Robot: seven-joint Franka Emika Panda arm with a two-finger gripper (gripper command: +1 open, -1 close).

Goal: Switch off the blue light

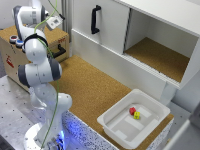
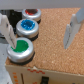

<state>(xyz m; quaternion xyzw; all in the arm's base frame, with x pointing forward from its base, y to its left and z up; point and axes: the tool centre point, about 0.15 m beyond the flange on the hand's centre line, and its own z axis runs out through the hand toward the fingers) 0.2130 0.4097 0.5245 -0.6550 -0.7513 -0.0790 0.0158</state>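
Green button (image 2: 20,48) sits nearest the lens; blue light (image 2: 27,27) lies beyond it, at ten o'clock from the released jaws' midpoint, beside one fingertip (image 2: 11,41).

We see the white jointed Panda arm (image 1: 41,70) rising from its base, elbow bent, wrist reaching away; the two-fingered pale gripper (image 2: 40,31) has jaws spread wide, empty.
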